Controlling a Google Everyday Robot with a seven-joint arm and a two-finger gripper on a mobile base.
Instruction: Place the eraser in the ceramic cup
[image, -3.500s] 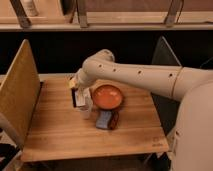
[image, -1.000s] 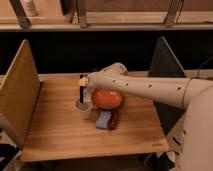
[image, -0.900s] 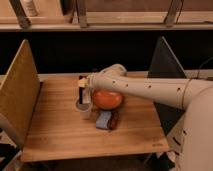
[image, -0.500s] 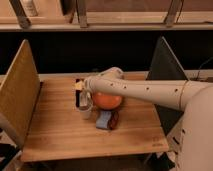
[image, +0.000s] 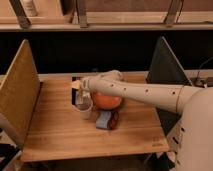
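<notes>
— Where is your gripper (image: 77, 90)?

— It hangs right over the cup (image: 84, 108), on the left part of the worktop (image: 60, 130). It is squeezed tight on the eraser (image: 76, 93).

— Which way does your eraser point?

— It stands up tall. Its long side runs up and down, with the low end just above the cup's mouth, beside the orange bowl (image: 106, 101).

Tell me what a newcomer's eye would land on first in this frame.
The long white arm reaching leftward across the wooden table dominates. Its gripper hangs right above the ceramic cup, jaws shut on the eraser, which stands upright over the cup's mouth. Just right of the cup sits a reddish-orange bowl, with a blue pad in front of it.
</notes>
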